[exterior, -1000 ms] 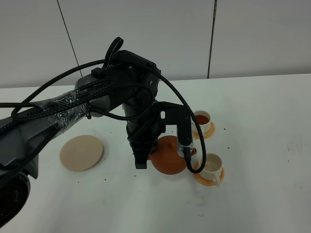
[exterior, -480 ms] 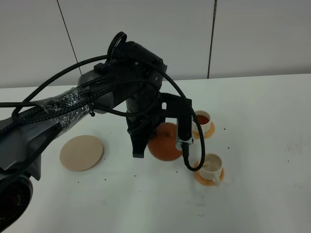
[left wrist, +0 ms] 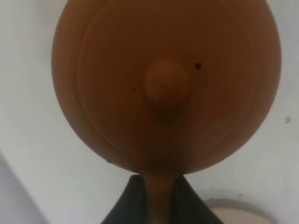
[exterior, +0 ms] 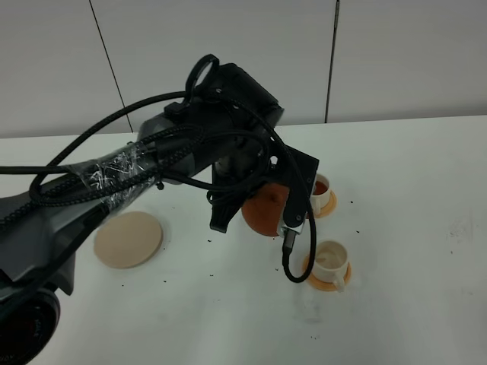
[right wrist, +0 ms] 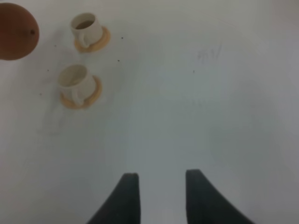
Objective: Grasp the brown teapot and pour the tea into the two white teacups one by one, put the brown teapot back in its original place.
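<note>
The scene is lit brightly and evenly by diffuse light; only faint, soft-edged shadows are cast on the white counter (exterior: 411, 304). In the left wrist view the brown teapot (left wrist: 166, 84) is rendered close and out of focus. The right wrist view is softened throughout.

This reads as a robotics lab or test room: a plain white table (exterior: 426, 304) against a bare wall of pale grey panels (exterior: 228, 46) split by thin dark seams, and a black robot arm (exterior: 236, 106), its cables (exterior: 114, 171) bound in clear wrap, holding a brown teapot (exterior: 262, 213) beside white teacups (exterior: 331, 258) on orange saucers (exterior: 326, 281)
</note>
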Robot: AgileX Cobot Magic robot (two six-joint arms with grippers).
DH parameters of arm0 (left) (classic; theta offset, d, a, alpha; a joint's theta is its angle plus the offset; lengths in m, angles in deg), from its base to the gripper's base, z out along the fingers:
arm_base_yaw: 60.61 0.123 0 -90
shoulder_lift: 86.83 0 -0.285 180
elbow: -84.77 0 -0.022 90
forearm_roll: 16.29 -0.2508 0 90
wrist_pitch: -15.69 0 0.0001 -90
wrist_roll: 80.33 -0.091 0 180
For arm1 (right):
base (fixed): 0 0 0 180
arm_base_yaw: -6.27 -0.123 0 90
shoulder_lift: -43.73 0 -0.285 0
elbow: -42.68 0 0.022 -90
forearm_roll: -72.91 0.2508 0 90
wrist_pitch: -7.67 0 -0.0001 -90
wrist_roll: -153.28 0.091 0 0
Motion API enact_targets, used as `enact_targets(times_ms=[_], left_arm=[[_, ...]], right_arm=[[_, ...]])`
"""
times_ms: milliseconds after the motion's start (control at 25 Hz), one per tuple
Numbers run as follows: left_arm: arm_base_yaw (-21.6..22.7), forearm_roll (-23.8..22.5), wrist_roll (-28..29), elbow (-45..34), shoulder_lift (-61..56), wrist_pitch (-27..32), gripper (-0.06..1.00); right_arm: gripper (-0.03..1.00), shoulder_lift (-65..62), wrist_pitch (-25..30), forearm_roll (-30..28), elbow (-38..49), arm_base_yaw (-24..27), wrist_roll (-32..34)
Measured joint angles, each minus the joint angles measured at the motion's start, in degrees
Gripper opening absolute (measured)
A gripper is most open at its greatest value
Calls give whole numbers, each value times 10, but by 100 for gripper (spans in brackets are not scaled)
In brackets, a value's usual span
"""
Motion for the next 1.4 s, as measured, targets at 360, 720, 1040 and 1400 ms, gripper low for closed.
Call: enact_targets(times_ms=[360,720,1040,1400], left_arm=[[-14,-27,-18,0,0,-18,17],[-22,-28,-46,0,11,-28,17],[-25,-28,-92,0,11,-37,17],[-31,-28,-141,0,11,-54,17]], right_arm=[[24,0,0,0,0,0,0],[24,0,0,0,0,0,1],[24,0,0,0,0,0,1],[24,0,0,0,0,0,1]])
